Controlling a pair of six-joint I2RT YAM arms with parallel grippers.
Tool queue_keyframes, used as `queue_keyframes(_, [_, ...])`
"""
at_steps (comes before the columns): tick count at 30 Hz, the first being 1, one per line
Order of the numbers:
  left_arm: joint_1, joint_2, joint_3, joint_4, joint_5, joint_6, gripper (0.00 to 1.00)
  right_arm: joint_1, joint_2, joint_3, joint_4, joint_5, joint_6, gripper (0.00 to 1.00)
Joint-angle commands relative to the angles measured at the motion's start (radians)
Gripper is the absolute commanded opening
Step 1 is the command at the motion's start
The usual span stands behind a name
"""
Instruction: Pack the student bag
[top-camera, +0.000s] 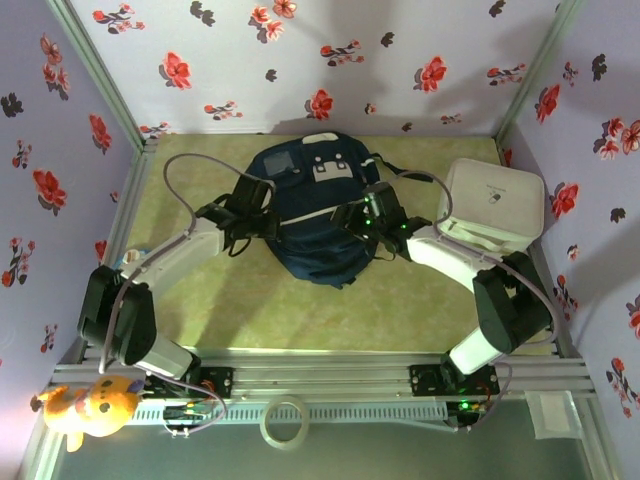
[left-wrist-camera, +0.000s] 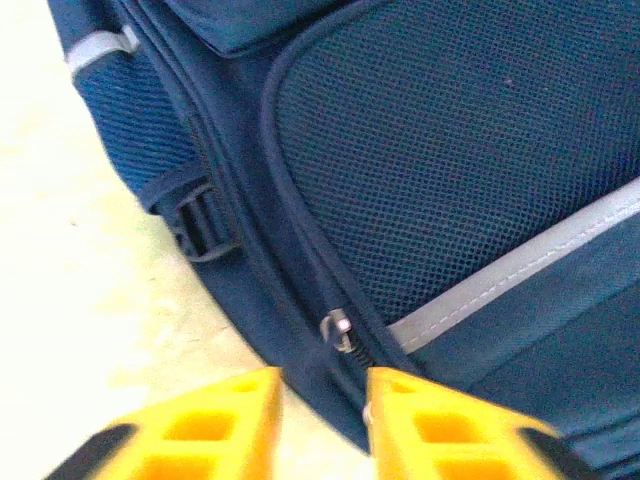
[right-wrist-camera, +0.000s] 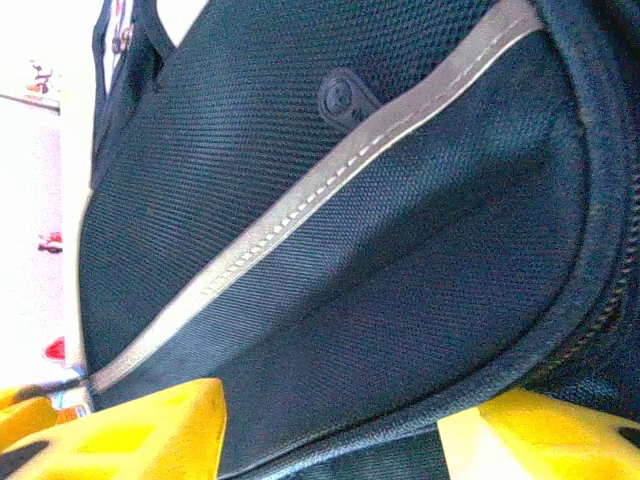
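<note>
The left gripper (left-wrist-camera: 322, 382) has its jaws parted and clamps nothing. It sits at the side of the bag (top-camera: 310, 240) away from the box (top-camera: 495, 200), with a zipper pull (left-wrist-camera: 340, 326) just beyond its tips. The right gripper (right-wrist-camera: 330, 410) is spread wide over the front of the bag, gripping nothing.

The step looks like working the zipper: pinch the pull squarely with the left while the right holds the fabric taut.

The bag lies flat just beside the box. Its long axis runs parallel to the box's nearer side, with its top pointing away from the arm bases.

We see the student bag (right-wrist-camera: 350, 250) cut off on every side but the left in both wrist views, and the left hand (left-wrist-camera: 322, 395) runs off the bottom edge.
</note>
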Motion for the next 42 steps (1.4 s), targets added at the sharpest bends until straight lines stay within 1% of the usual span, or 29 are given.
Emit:
queue_keyframes(1, [0.024,-0.074,0.013,-0.093,-0.047,-0.007,0.42,-0.013,-0.083,0.045,-0.126,0.106,-0.096,0.69])
queue_keyframes(3, [0.046,-0.106,0.031,-0.126,-0.047,-0.015,0.46,-0.025,-0.125,0.044,-0.202,0.180,-0.137,0.76])
queue_keyframes(5, [0.069,-0.138,0.042,-0.152,-0.048,-0.012,0.52,-0.048,-0.165,0.043,-0.296,0.271,-0.170,0.81])
queue_keyframes(8, [0.108,-0.186,0.026,-0.159,-0.051,-0.009,0.67,-0.097,-0.220,0.015,-0.396,0.375,-0.204,0.84])
queue_keyframes(11, [0.139,-0.233,-0.011,-0.136,-0.053,-0.011,0.78,-0.153,-0.288,-0.036,-0.468,0.444,-0.217,0.89])
queue_keyframes(14, [0.151,-0.274,-0.047,-0.096,-0.055,-0.001,0.86,-0.212,-0.356,-0.104,-0.516,0.493,-0.216,0.92])
queue_keyframes(17, [0.159,-0.304,-0.080,-0.056,-0.055,-0.003,0.91,-0.273,-0.414,-0.182,-0.536,0.539,-0.216,0.96])
queue_keyframes(21, [0.164,-0.326,-0.111,-0.019,-0.055,-0.002,0.94,-0.395,-0.434,-0.263,-0.529,0.517,-0.217,0.99])
queue_keyframes(23, [0.165,-0.330,-0.119,-0.010,-0.055,0.000,0.95,-0.470,-0.422,-0.281,-0.508,0.491,-0.229,0.99])
queue_keyframes(26, [0.166,-0.329,-0.120,-0.012,-0.054,0.004,0.96,-0.561,-0.380,-0.282,-0.460,0.491,-0.267,0.99])
queue_keyframes(27, [0.166,-0.330,-0.118,-0.013,-0.055,0.005,0.96,-0.587,-0.365,-0.280,-0.443,0.457,-0.282,0.99])
queue_keyframes(30, [0.166,-0.332,-0.123,-0.013,-0.055,0.008,0.97,-0.677,-0.313,-0.273,-0.376,0.416,-0.321,0.99])
queue_keyframes(31, [0.165,-0.334,-0.124,-0.014,-0.055,0.008,0.98,-0.707,-0.300,-0.274,-0.345,0.379,-0.343,0.98])
queue_keyframes(34, [0.166,-0.332,-0.124,-0.013,-0.053,0.009,0.98,-0.762,-0.268,-0.286,-0.269,0.347,-0.380,0.97])
queue_keyframes(37, [0.167,-0.325,-0.118,-0.016,-0.049,0.012,0.99,-0.810,-0.236,-0.296,-0.208,0.277,-0.420,0.96])
queue_keyframes(40, [0.166,-0.319,-0.113,-0.022,-0.043,0.014,0.99,-0.846,-0.191,-0.297,-0.189,0.211,-0.441,0.96])
queue_keyframes(42, [0.166,-0.315,-0.108,-0.027,-0.039,0.016,1.00,-0.851,-0.170,-0.298,-0.191,0.169,-0.448,0.95])
